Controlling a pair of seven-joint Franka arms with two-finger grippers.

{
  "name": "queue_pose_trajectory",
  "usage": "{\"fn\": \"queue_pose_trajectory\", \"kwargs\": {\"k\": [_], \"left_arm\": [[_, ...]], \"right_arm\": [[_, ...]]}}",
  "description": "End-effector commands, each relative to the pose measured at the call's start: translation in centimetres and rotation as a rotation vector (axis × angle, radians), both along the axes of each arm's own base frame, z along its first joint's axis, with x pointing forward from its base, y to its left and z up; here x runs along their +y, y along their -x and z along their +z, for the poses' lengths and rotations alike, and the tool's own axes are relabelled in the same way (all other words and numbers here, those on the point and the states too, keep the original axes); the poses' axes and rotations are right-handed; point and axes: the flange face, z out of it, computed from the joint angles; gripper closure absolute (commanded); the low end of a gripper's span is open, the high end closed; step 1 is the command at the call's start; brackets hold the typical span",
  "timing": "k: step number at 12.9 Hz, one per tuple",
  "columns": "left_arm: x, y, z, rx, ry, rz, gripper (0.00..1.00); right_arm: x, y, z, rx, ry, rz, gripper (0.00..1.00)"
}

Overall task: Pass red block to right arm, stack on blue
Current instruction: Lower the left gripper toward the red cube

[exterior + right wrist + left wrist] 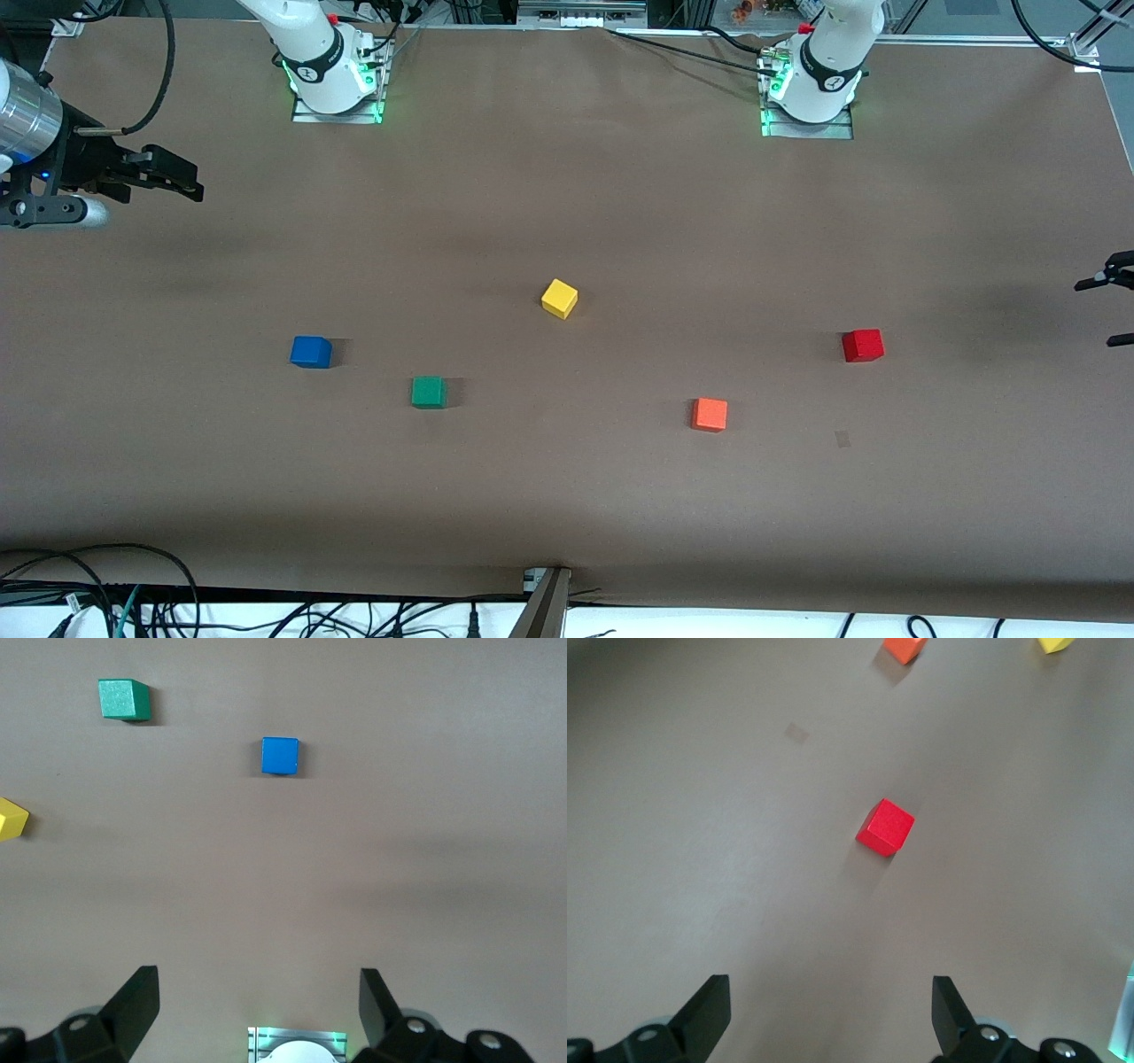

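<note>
Five cubes lie singly on the brown table (567,159), each with bare surface on all sides. The red block (862,345) rests toward the left arm's end, clear of the table's edges; the orange cube (710,414) lies nearer the front camera and toward the centre. The yellow cube (559,298) sits near mid-table. The blue cube (310,352) lies toward the right arm's end, with the green cube (429,392) beside it, slightly nearer the camera. The left hand (1118,310) hangs over the table's edge at its own end, fingers spread wide and holding nothing. The right hand (182,182) hangs over its own end of the table, well apart from the blue cube, fingers likewise parted and empty.
</note>
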Motion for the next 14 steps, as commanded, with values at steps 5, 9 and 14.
{"fn": "queue_pose_trajectory", "kwargs": {"k": [5, 9, 14], "left_arm": [[1.8, -0.5, -10.7, -0.18, 0.276, -0.18, 0.0], [1.4, 0.1, -16.9, -0.255, 0.419, -0.223, 0.0], [-0.9, 1.0, -24.5, -0.312, 0.614, -0.255, 0.0]], "right_arm": [[-0.1, 0.2, 0.6, 0.003, -0.017, 0.001, 0.0], [-0.1, 0.2, 0.6, 0.003, -0.017, 0.001, 0.0], [-0.1, 0.2, 0.6, 0.003, -0.017, 0.001, 0.0]]}}
